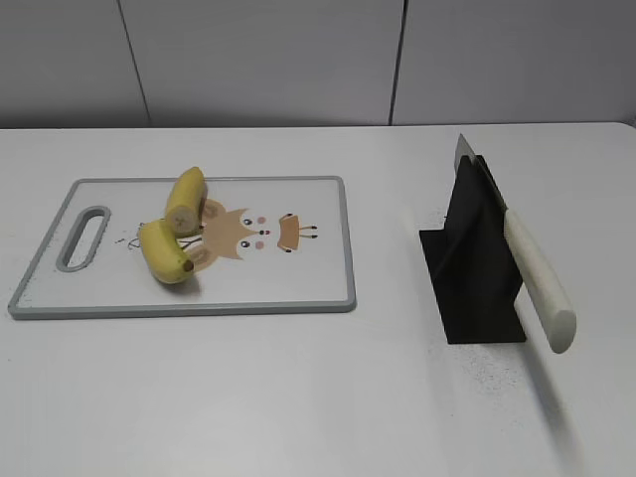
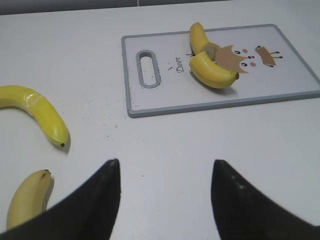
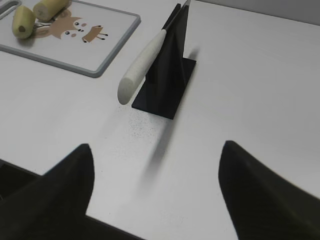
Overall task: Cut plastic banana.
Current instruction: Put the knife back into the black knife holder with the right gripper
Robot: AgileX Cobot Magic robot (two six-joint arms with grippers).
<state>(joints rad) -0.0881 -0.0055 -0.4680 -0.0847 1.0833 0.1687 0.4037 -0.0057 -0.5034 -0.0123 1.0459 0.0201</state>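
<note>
Matte white desk (image 1: 298, 397), grey panelled wall (image 1: 258, 60). The glossy plastic banana (image 1: 174, 234) lies halved on the smooth board (image 1: 298, 288). Left hand (image 2: 165, 175) and right hand (image 3: 155, 170) both gape apart.

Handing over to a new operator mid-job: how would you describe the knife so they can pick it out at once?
Start at the grey-rimmed cutting board with the cut plastic banana on it, then look right to the black stand on the white table. The knife rests slanted in it; its long off-white handle sticking out towards the table's front edge sets it apart.
</note>
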